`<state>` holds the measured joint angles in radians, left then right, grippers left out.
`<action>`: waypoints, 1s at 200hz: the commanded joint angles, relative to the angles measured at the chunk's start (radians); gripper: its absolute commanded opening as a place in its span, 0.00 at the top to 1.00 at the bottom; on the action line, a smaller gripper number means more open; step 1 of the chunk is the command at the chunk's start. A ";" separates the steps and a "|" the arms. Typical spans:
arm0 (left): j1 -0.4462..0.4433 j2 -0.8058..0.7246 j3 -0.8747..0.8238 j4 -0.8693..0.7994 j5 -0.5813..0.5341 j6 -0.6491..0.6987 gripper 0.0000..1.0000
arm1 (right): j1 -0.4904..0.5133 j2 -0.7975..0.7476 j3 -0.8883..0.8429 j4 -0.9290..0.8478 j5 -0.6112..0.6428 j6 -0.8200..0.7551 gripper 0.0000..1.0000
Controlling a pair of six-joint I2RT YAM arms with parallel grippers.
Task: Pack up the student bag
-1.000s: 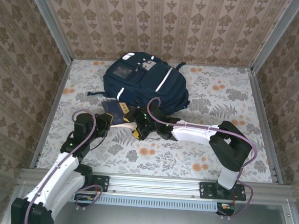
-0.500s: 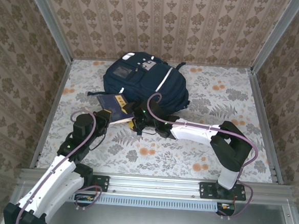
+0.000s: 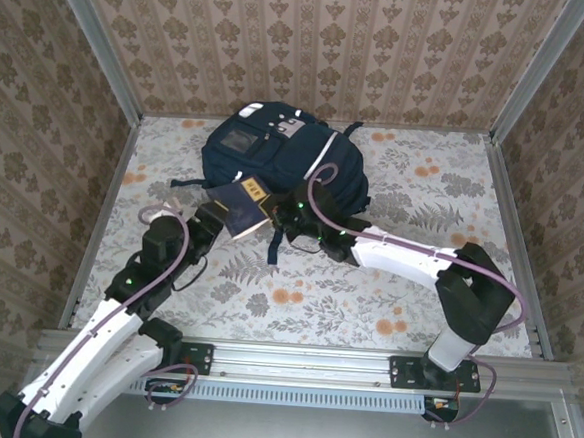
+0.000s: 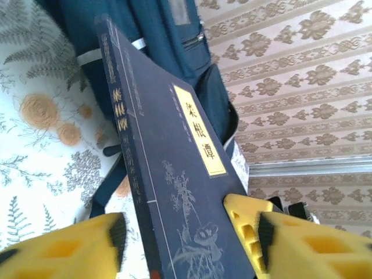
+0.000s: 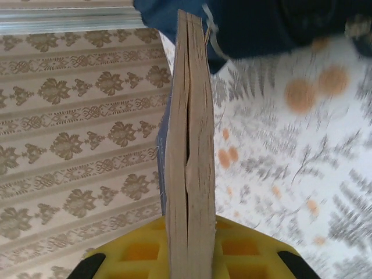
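Student bag (image 3: pixel 286 158) lies at the far side of the tabletop (image 3: pixel 417 288). Beside it the book (image 3: pixel 241 203) has changed hands: left hand (image 3: pixel 213 220) now released around it, right hand (image 3: pixel 280 216) clenched on its page edge, ready for loading.

This is a robot test booth dressed up like a home. Wallpaper panels (image 3: pixel 324 41) slot into bare aluminium posts (image 3: pixel 96 43), a floral cloth (image 3: pixel 397 292) covers the table, and two robot arms (image 3: pixel 399 259) are bolted to a metal rail (image 3: pixel 302 365).
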<state>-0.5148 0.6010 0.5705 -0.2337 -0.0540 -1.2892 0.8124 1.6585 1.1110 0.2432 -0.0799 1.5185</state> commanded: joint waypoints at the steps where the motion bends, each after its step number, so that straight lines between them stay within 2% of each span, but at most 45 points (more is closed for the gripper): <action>1: 0.027 -0.021 0.025 -0.102 0.042 0.127 0.29 | -0.051 -0.082 -0.004 -0.044 -0.118 -0.249 1.00; 11: 0.065 -0.025 0.010 -0.090 0.091 0.137 0.27 | -0.083 -0.093 -0.019 -0.019 -0.209 -0.285 1.00; 34: 0.195 0.001 -0.038 0.016 0.280 0.128 0.26 | -0.155 -0.105 -0.119 0.257 -0.436 -0.288 1.00; 58: 0.274 0.065 -0.033 0.101 0.432 0.150 0.26 | -0.218 -0.090 -0.124 0.296 -0.647 -0.309 1.00; 86: 0.289 0.131 -0.036 0.258 0.552 0.145 0.26 | -0.245 -0.121 -0.148 0.260 -0.719 -0.362 1.00; 119: 0.289 0.173 -0.057 0.349 0.581 0.115 0.32 | -0.254 -0.130 -0.191 0.344 -0.739 -0.305 1.00; 138: 0.286 0.188 -0.070 0.413 0.585 0.088 0.43 | -0.255 -0.108 -0.206 0.406 -0.739 -0.245 1.00; 195: 0.267 0.208 -0.078 0.457 0.542 0.057 0.93 | -0.256 -0.056 -0.224 0.539 -0.689 -0.106 1.00; 200: 0.266 0.200 -0.081 0.450 0.526 0.054 0.97 | -0.255 -0.057 -0.224 0.536 -0.684 -0.105 0.95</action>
<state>-0.2417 0.8215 0.5091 0.1818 0.4965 -1.2354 0.5606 1.5970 0.8925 0.6594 -0.7673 1.3457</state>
